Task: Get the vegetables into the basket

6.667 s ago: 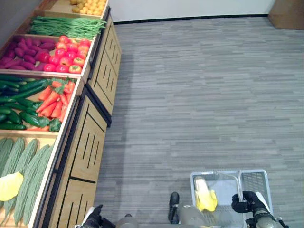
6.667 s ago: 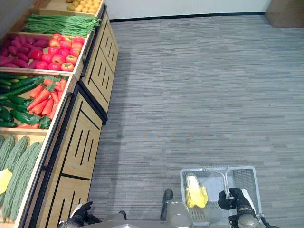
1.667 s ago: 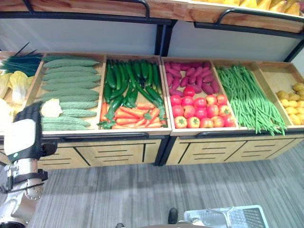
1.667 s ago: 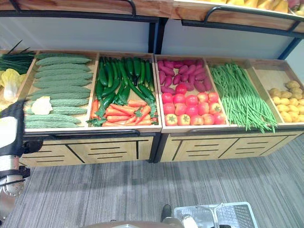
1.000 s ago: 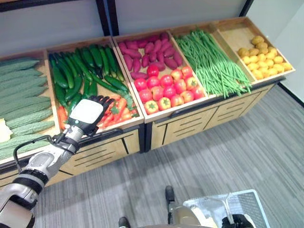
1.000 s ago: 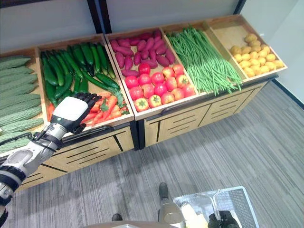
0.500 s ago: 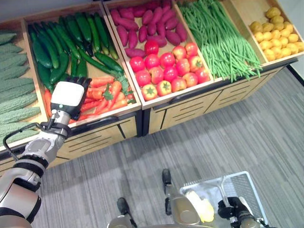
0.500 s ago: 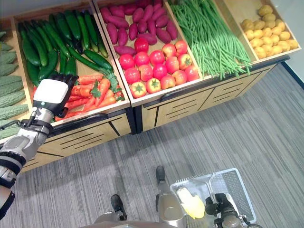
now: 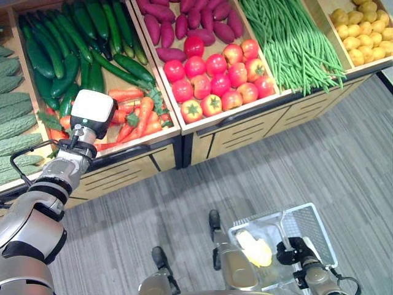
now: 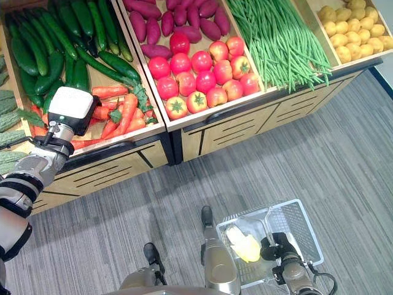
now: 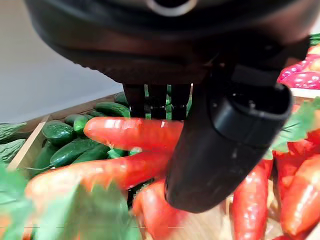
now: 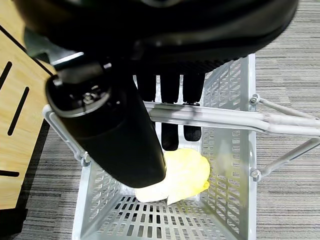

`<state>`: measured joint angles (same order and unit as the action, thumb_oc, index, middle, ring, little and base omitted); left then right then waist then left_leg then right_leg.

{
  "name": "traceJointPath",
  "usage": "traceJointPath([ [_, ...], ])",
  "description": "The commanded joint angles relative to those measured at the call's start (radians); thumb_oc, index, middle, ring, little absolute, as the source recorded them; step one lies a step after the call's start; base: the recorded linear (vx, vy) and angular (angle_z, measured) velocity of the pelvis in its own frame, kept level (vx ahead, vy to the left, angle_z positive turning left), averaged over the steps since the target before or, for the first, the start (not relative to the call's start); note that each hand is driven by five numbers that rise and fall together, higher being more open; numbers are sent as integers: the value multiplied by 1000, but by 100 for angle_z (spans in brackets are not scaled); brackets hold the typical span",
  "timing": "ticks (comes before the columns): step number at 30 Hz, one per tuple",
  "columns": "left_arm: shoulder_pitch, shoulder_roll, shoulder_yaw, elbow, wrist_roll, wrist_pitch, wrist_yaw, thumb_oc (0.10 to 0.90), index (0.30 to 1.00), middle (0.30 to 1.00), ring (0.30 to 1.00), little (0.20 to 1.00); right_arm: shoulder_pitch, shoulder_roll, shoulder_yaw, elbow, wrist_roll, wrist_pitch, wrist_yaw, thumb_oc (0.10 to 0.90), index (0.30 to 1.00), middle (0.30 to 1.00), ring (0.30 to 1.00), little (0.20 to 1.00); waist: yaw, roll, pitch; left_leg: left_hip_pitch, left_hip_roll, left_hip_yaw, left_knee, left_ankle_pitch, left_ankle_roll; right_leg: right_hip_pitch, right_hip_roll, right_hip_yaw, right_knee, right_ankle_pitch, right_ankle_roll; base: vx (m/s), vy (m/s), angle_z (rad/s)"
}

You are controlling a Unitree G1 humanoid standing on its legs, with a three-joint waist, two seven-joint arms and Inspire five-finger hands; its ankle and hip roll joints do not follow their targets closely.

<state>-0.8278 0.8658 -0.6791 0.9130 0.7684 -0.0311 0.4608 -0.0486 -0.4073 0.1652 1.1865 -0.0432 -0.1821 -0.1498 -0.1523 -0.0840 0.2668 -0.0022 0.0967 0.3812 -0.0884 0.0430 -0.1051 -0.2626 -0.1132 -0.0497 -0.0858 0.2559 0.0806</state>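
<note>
Orange carrots (image 9: 140,114) lie in a heap at the front of a wooden crate. My left hand (image 9: 91,112) points nearly level into that heap. In the left wrist view one carrot (image 11: 131,132) lies between the straight fingers (image 11: 150,101) behind it and the thumb (image 11: 227,142) in front. Low on the right hangs a pale grey plastic basket (image 9: 321,216) over the floor. My right hand (image 9: 293,251) is curled round its handle (image 12: 225,118). A pale yellow leafy vegetable (image 12: 181,175) lies inside the basket.
The crates hold dark cucumbers (image 9: 54,54), bitter gourds (image 9: 12,117), purple sweet potatoes (image 9: 184,18), tomatoes (image 9: 218,77), green beans (image 9: 295,43) and yellow potatoes (image 9: 362,27). Wooden drawer fronts (image 9: 245,132) face the grey floor (image 9: 307,160).
The camera has swung and tipped down along the stand. My left hand has reached up from beside my body into the carrots. The right hand still holds the basket handle.
</note>
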Motion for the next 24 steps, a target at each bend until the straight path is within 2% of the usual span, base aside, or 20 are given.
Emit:
traceJointPath([
  [1,-46,34,23,18,14,17,16,400,300,300,300,300,24,-90,23,20,-16,-10,-42,400,300,300,300,300,8,-11,-17,-12,24,-71,1,6,2,30,-79,32,47,-54,138,-6,0,-4],
  [6,-23,42,64,-11,-1,22,42,400,300,300,300,300,39,-83,17,27,-25,-8,-39,400,300,300,300,300,11,-12,-37,6,21,-72,1,-1,3,50,-83,26,45,-58,139,0,0,0],
  [13,27,77,186,-175,-31,29,107,400,300,300,300,300,60,-65,8,30,-27,-2,-31,400,300,300,300,300,19,-14,-63,21,19,-81,1,-7,3,76,-87,13,39,-65,140,9,-6,4],
  [15,71,69,316,-258,-98,41,180,400,300,300,300,300,72,-50,6,34,-33,3,-30,400,300,300,300,300,25,-22,-81,28,19,-87,1,-12,3,88,-90,9,37,-69,138,22,-3,5],
  [21,117,54,422,-392,-193,-3,196,400,300,300,300,300,78,-49,5,32,-41,13,-30,400,300,300,300,300,25,-24,-101,38,18,-92,1,-16,3,105,-91,5,31,-72,137,6,-1,0],
  [24,150,21,475,-455,-266,-35,184,400,300,300,300,300,86,-50,0,20,-47,18,-30,400,300,300,300,300,25,-24,-108,43,18,-92,1,-17,3,114,-92,4,28,-74,136,0,0,0],
])
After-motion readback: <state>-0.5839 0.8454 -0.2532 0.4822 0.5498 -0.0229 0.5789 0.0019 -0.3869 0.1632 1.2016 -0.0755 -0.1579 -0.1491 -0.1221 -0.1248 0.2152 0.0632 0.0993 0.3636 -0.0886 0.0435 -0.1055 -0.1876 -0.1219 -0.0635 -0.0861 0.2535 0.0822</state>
